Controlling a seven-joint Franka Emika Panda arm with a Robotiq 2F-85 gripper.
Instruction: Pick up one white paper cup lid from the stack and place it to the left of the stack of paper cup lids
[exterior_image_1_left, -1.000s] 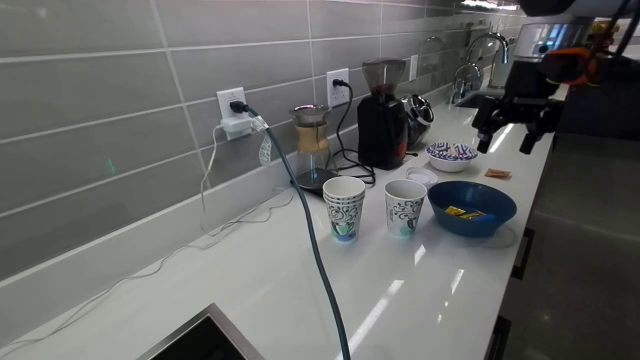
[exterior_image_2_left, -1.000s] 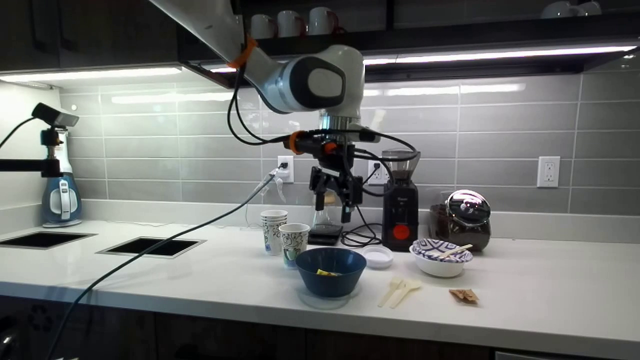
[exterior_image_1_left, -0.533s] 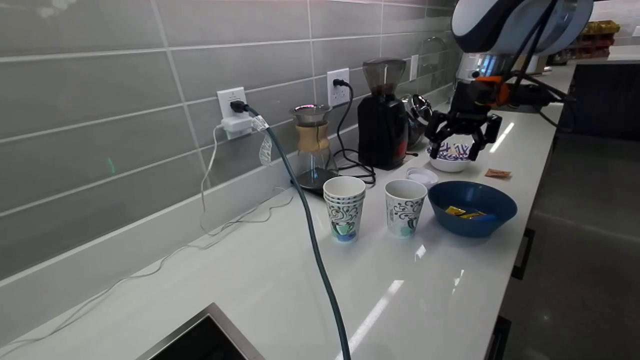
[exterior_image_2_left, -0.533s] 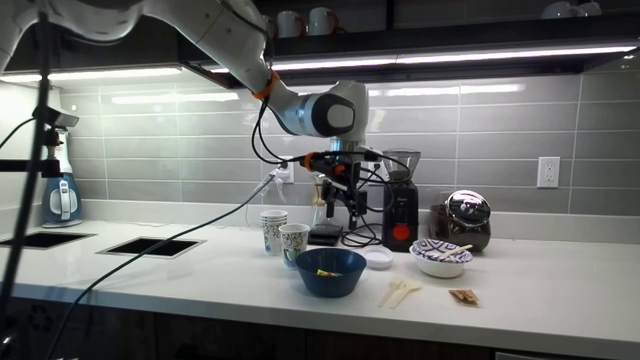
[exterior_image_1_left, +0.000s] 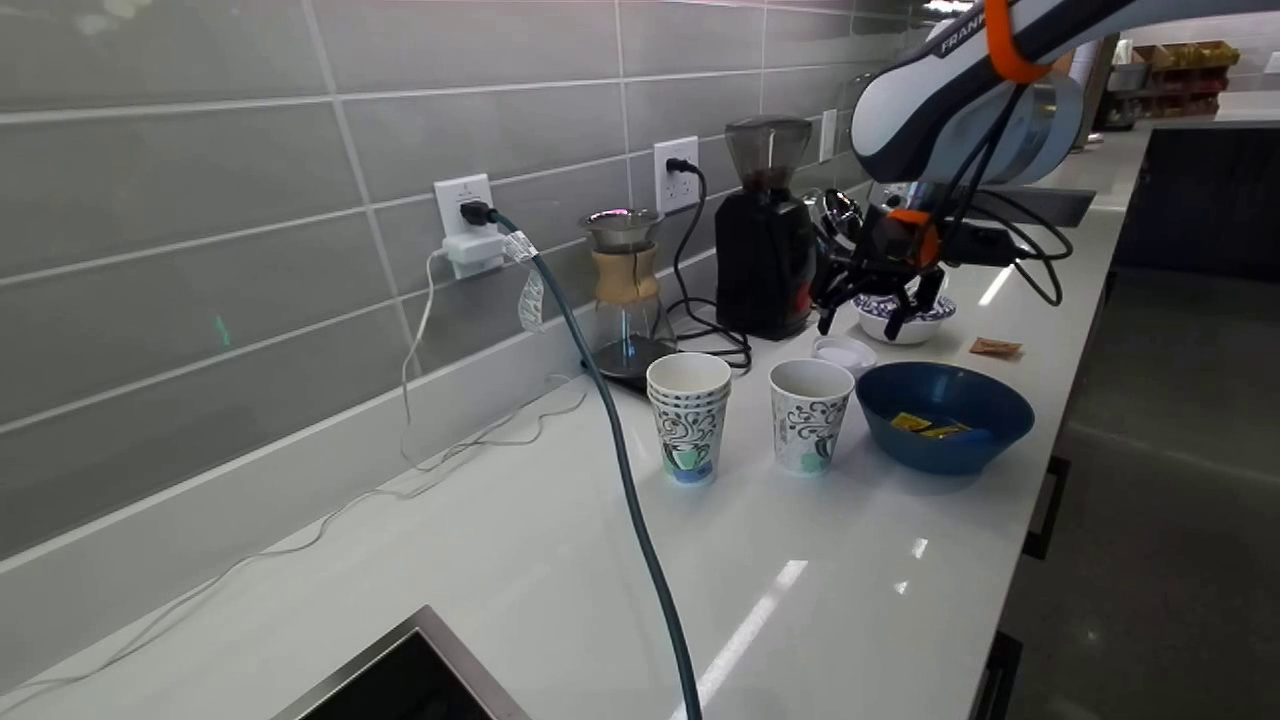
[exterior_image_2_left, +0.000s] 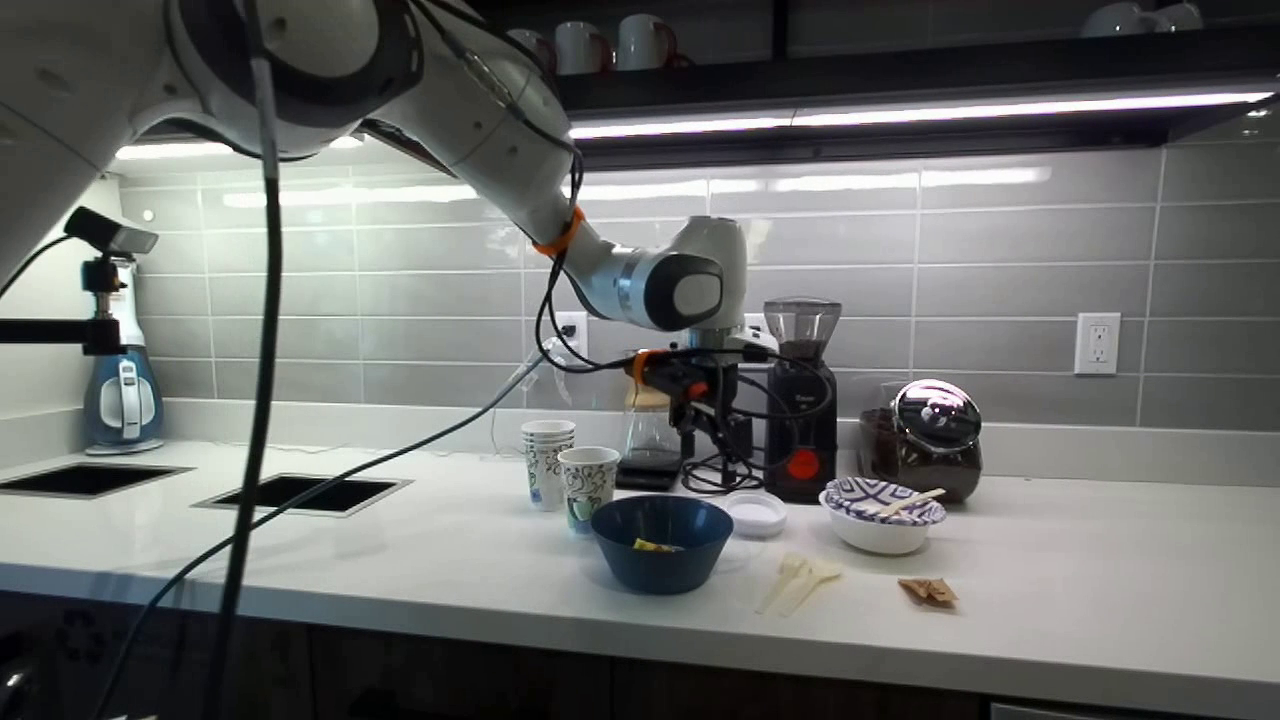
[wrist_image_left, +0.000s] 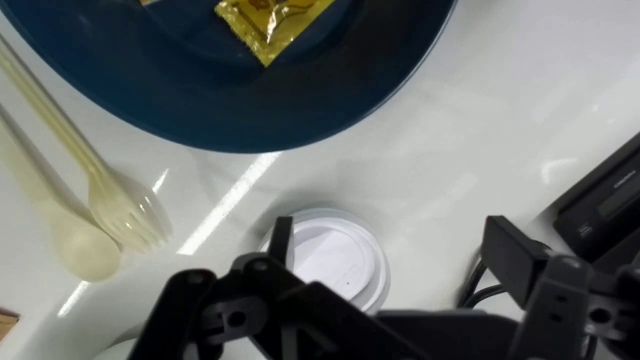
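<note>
White, round, plastic-looking lids (wrist_image_left: 335, 260) sit stacked just beside the dark-blue, round bowl (exterior_image_2_left: 660, 570), the black, two-fingered claw (wrist_image_left: 391, 234) hanging above them, spread wide (presumably to straddle one lid).

Claw (wrist_image_left: 393, 242) downward — wide agape.

Cased in white-and-black shell (exterior_image_1_left: 905, 115) with "FRANK" lettering (exterior_image_1_left: 963, 36), orange straps (exterior_image_1_left: 1003, 48) and black cables (exterior_image_1_left: 990, 140); black and screw-dotted at the gripper (wrist_image_left: 390, 237).
</note>
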